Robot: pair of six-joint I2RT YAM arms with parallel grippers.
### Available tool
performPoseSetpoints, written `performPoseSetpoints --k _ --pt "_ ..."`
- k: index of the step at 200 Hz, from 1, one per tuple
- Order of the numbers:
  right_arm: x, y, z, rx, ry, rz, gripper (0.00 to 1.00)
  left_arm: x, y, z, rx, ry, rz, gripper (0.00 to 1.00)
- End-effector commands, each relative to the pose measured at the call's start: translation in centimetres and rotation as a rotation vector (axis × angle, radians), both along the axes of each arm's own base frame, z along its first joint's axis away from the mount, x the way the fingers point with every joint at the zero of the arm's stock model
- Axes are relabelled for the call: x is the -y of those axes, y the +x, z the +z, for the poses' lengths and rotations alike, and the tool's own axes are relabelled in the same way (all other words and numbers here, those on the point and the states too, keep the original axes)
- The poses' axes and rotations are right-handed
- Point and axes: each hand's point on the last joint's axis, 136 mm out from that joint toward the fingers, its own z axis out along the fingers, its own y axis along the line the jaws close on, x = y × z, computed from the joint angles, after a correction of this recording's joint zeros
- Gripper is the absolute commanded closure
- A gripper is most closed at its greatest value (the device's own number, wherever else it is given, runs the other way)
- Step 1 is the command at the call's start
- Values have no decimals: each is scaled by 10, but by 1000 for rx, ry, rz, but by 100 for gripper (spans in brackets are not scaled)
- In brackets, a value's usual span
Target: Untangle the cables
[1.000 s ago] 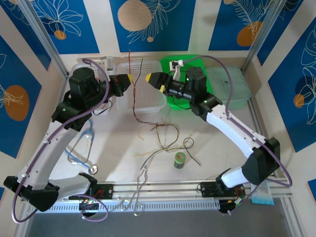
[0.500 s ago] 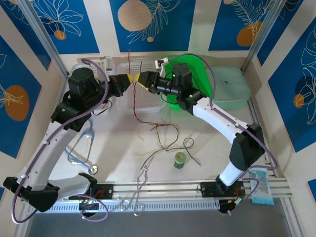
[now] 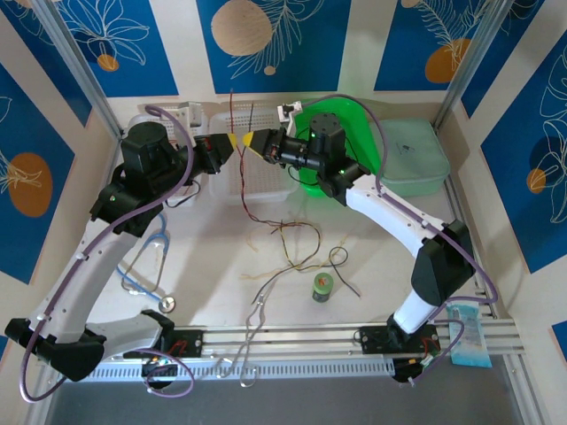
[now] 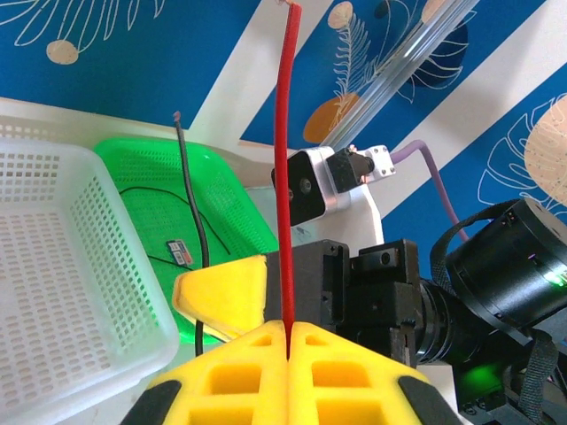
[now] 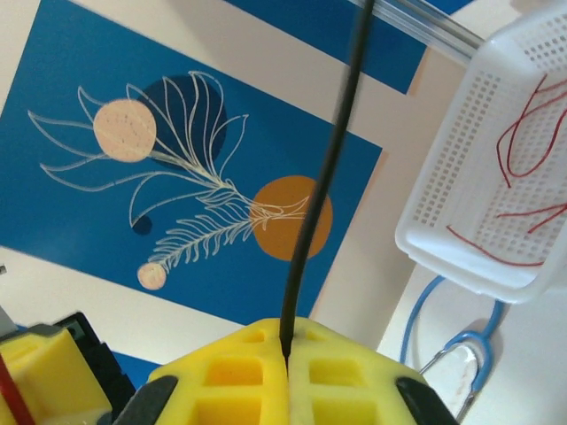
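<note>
1. Tabletop (image 3: pixel 204 239) carries the knotted cables (image 3: pixel 297 243); single strands are hard to separate.
2. Left gripper (image 4: pixel 288 329), raised over the white basket (image 3: pixel 266 181), is clenched on a red cable (image 4: pixel 285 177).
3. Right gripper (image 5: pixel 285 352) pinches a black cable (image 5: pixel 323 186) whose upper end leaves the frame.

White arms (image 3: pixel 80 270), black joints (image 3: pixel 151 150), purple cords (image 3: pixel 165 109), yellow claw fingers (image 4: pixel 239 363).

My left gripper (image 3: pixel 232 142) and right gripper (image 3: pixel 249 142) sit tip to tip above the middle basket (image 3: pixel 270 184) at the far edge of the table (image 3: pixel 390 257), with the cables (image 3: pixel 297 243) hanging onto the table before it and the stethoscope (image 3: pixel 146 274) to their left.
</note>
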Motion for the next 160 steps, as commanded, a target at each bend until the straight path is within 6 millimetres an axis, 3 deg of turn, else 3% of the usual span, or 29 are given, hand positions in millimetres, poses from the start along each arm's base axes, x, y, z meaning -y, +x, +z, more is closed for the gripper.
performPoseSetpoints --k 1,27,101,160 --pt "13 -6 27 84 21 -29 100 -7 -7 13 28 -6 4 100" --pt "39 -8 42 165 -4 -135 100 -10 -8 21 49 10 12 100" --pt "142 -25 99 436 -117 -512 100 -14 -6 61 145 12 31 100" --pt "202 -45 133 579 -168 -703 100 -44 -6 88 267 24 185 100"
